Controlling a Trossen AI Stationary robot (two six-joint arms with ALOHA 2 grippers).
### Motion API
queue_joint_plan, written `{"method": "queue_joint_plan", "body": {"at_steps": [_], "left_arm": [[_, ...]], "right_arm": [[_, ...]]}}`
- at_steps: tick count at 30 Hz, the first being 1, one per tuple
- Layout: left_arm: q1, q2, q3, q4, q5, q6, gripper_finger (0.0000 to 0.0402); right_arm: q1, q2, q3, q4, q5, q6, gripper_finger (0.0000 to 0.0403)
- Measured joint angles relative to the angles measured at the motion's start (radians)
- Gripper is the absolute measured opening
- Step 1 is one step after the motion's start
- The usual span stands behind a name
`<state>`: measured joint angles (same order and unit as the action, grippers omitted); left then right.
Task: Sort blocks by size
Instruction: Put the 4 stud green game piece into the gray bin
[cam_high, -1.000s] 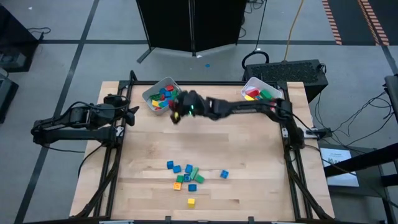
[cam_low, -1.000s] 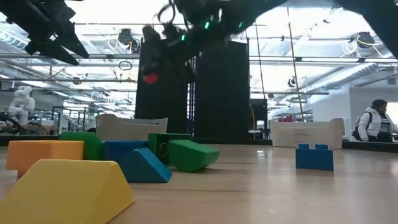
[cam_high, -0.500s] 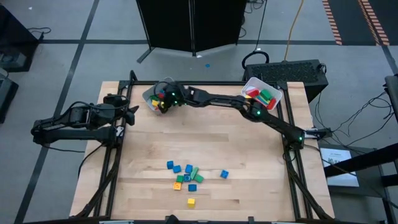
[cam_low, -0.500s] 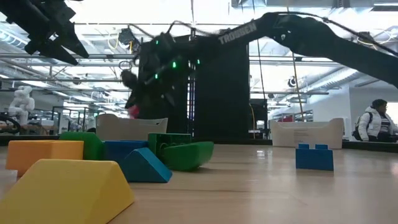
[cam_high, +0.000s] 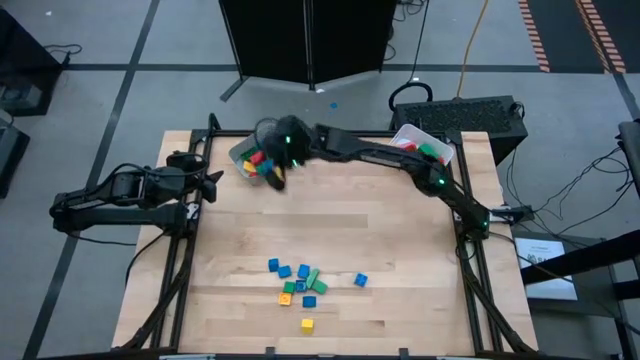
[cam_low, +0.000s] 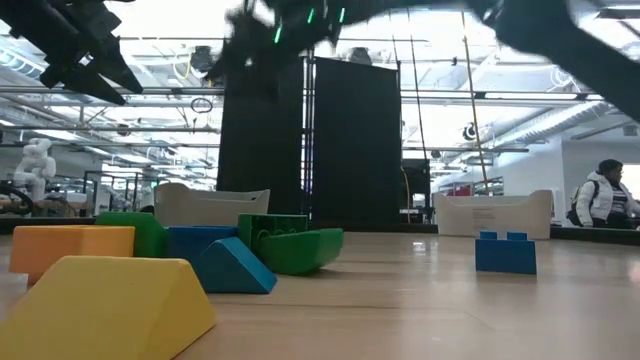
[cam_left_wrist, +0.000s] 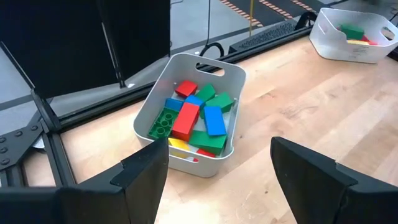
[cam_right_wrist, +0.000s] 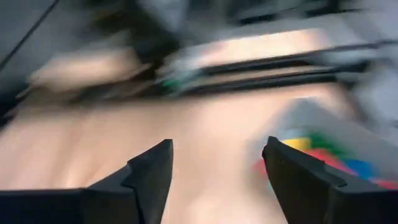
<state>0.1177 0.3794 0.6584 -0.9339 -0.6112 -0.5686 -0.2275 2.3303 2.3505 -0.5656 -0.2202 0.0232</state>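
Note:
Several small blocks in blue, green, orange and yellow lie loose near the table's front middle; the low view shows them close up. The far-left white bin holds red, blue, green and yellow blocks. The far-right white bin holds a few more. My right gripper hangs open over the near edge of the far-left bin, nothing between its fingers. My left gripper waits open at the table's left edge, facing that bin.
Bare wooden tabletop lies between the loose blocks and the two bins. My right arm stretches across the far part of the table. A black cabinet stands beyond the far edge. A person shows far off in the room.
My right gripper went toward the table's far left corner with a red block at its fingertips and reached the far-left bin. It has since risen and tipped up. The red block no longer shows at its fingers.

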Motion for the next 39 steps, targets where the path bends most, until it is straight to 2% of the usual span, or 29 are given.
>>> {"method": "queue_joint_plan", "body": {"at_steps": [2,5,9,14,20,32,36,39], "left_arm": [[0.0,0.0,0.0,0.0,0.0,0.002,0.0281],[0.0,0.0,0.0,0.0,0.0,0.002,0.0281],[0.0,0.0,0.0,0.0,0.0,0.003,0.0281],[0.0,0.0,0.0,0.0,0.001,0.003,0.0281],[0.0,0.0,0.0,0.0,0.001,0.006,0.0281],[0.0,0.0,0.0,0.0,0.007,0.004,0.0281],[0.0,0.0,0.0,0.0,0.008,0.002,0.0281],[0.0,0.0,0.0,-0.001,0.011,0.002,0.0281]], "right_arm": [[0.059,-0.042,0.0,-0.189,-0.075,-0.154,0.0231],[0.158,-0.061,-0.002,-0.489,-0.073,-0.347,0.0217],[0.268,-0.036,-0.005,-0.692,-0.065,-0.4,0.0206],[0.376,0.018,-0.004,-0.642,-0.063,-0.428,0.0203],[0.438,0.076,-0.003,-0.594,-0.062,-0.455,0.0203],[0.444,0.216,-0.004,-0.63,-0.059,-0.431,0.0203],[0.444,0.255,-0.004,-0.655,0.005,-0.43,0.0202],[0.445,0.26,-0.006,-0.65,0.069,-0.427,0.0187]]}}
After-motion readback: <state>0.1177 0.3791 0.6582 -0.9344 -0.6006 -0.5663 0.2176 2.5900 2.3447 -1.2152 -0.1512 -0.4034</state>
